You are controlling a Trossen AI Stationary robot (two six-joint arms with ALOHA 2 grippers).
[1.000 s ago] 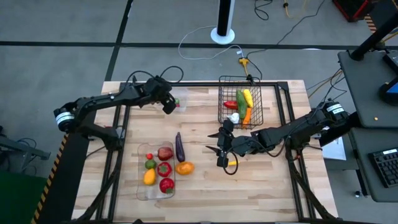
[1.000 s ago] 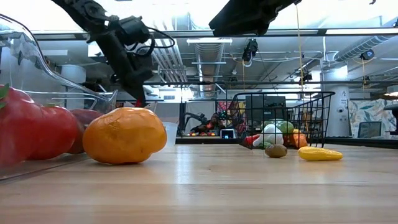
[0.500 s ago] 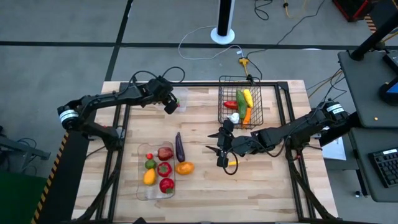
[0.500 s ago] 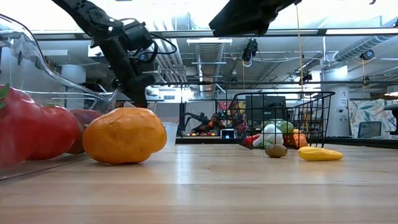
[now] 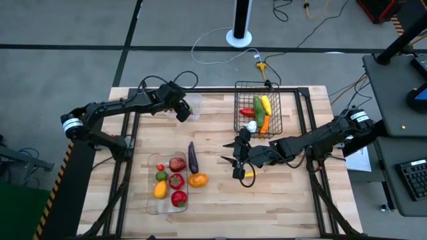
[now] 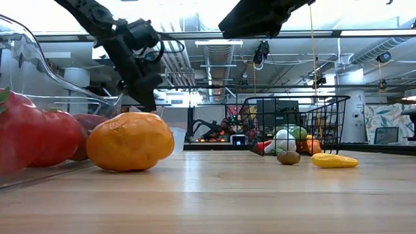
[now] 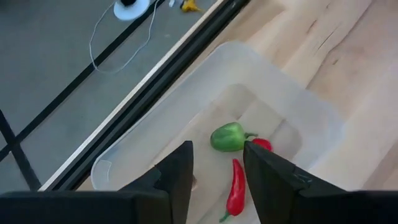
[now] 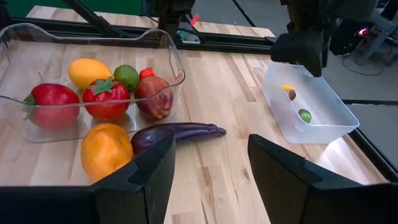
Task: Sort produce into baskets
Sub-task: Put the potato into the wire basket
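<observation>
Produce sorting, release at the small clear tub. The left gripper [image 5: 183, 110] hangs over the small clear tub [image 5: 194, 107] at the far edge of the table, left of centre. A second ago it was clamped shut with a red tip showing below its fingers in the low view; now its fingers [image 7: 176, 177] stand apart with nothing between them, and a long red chili [image 7: 236, 189] lies on the tub floor beside a green pepper [image 7: 227, 137] and a small red piece [image 7: 263, 144]. Judged from this, one item has just been delivered and the left arm is free for the next pick.

The right gripper [image 5: 238, 159] is unchanged over that second: it hovers high near the table centre, just in front of the black wire basket [image 5: 257, 110], fingers apart and empty, with a yellow piece [image 5: 248, 175] on the wood just beside it.

The long clear tray [image 5: 168, 190] near the front-left corner holds red, yellow and green produce. A purple eggplant [image 5: 193, 159] and an orange piece [image 5: 197, 179] lie loose against its right side, still unsorted.

The surface is pale wood planking [image 5: 293, 200] in a dark frame. Beyond it are grey floor, trailing cables, a white stand base [image 5: 239, 37] and, to the right, a desk with a keyboard [image 5: 411, 179].
</observation>
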